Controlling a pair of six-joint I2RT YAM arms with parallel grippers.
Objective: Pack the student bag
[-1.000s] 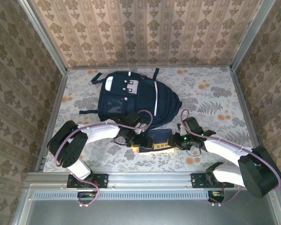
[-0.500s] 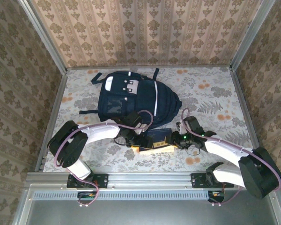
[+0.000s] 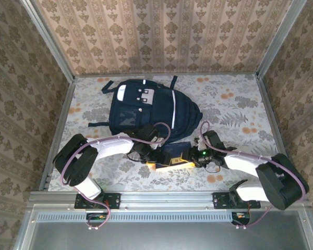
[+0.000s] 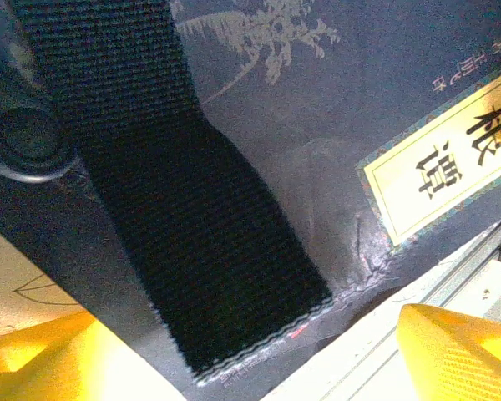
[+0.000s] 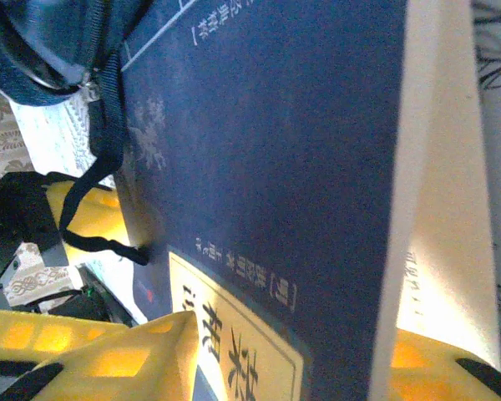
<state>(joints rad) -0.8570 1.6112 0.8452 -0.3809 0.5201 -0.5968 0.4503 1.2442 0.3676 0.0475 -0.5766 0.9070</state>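
Student bag: the student bag (image 3: 146, 109) lies flat on the 12 o'clock half of the floral desk (image 3: 240, 104). It is dark navy with thin white stripes and has pale grey patches at its 12 o'clock end.
Webbing strap: a black webbing strap (image 4: 192, 234) from the bag lies across the book's cover.
Book: a navy book (image 3: 176, 155) lies just at the bag's 6 o'clock edge. Its cream page edge shows, and it has a yellow label (image 4: 442, 159) with dark characters.
Left end effector: the left end effector (image 3: 155, 156) is at the book's 9 o'clock end. Its yellow fingers (image 4: 459, 351) are spread wide, with the book's corner and the strap end between them, gripping nothing.
Right end effector: the right end effector (image 3: 194, 156) is at the book's 3 o'clock end. It is clamped on the book, one finger on the cover and the other on the page side.
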